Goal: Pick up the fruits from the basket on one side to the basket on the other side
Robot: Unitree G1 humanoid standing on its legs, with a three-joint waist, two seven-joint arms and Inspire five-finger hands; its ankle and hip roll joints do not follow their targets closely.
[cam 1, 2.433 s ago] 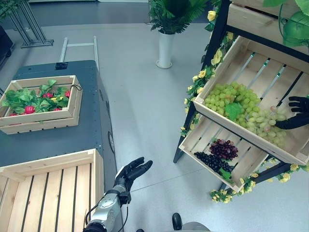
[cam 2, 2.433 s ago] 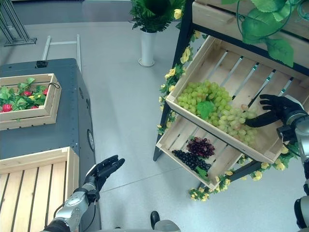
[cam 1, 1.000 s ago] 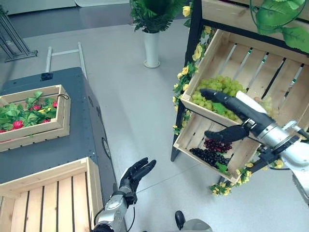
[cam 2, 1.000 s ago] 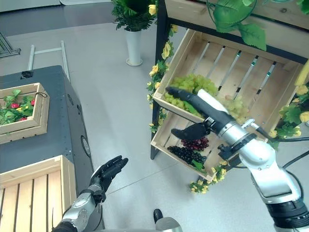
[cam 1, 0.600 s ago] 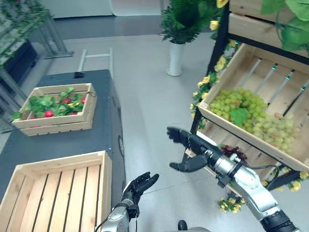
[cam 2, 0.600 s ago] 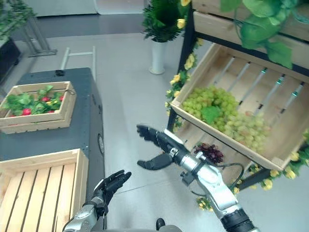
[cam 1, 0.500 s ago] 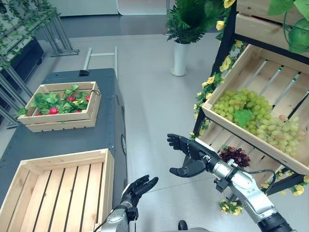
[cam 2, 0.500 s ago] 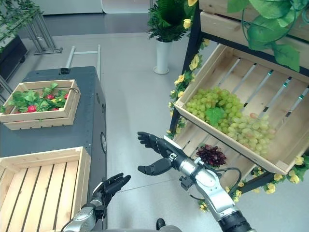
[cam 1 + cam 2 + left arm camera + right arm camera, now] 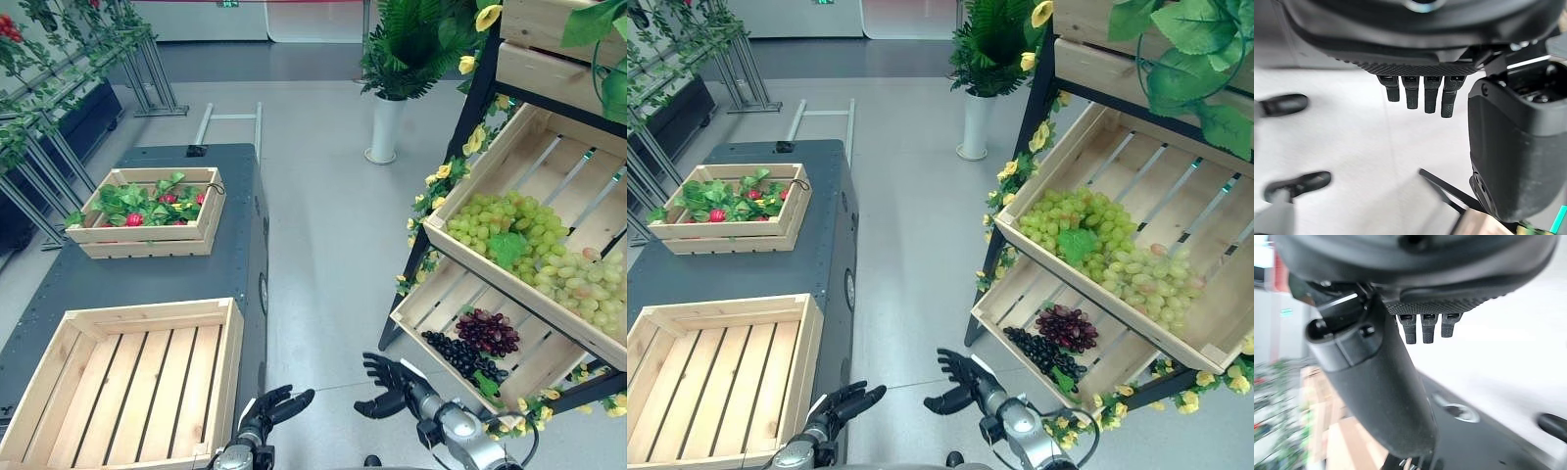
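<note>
A bunch of green grapes (image 9: 519,245) lies in the upper slanted crate (image 9: 558,176) of the shelf on the right. Dark and red grapes (image 9: 475,343) lie in the lower crate (image 9: 416,308). An empty wooden crate (image 9: 127,377) sits on the dark table (image 9: 235,264) at the lower left. Behind it stands a smaller crate of red fruit and leaves (image 9: 147,206). My right hand (image 9: 392,377) hangs low over the floor in front of the shelf, open and empty, its fingers (image 9: 1422,328) straight. My left hand (image 9: 279,406) is open beside the table's edge, its fingers (image 9: 1425,98) straight, holding nothing.
A potted plant in a white vase (image 9: 387,127) stands on the floor at the back. Metal racks with vines (image 9: 69,98) line the far left. Yellow flowers (image 9: 431,211) trim the shelf's black frame. Bare grey floor (image 9: 323,225) lies between table and shelf.
The camera has swung left and up. My right hand has drawn away from the grape crates and dropped low over the floor, still empty. The left hand stays low.
</note>
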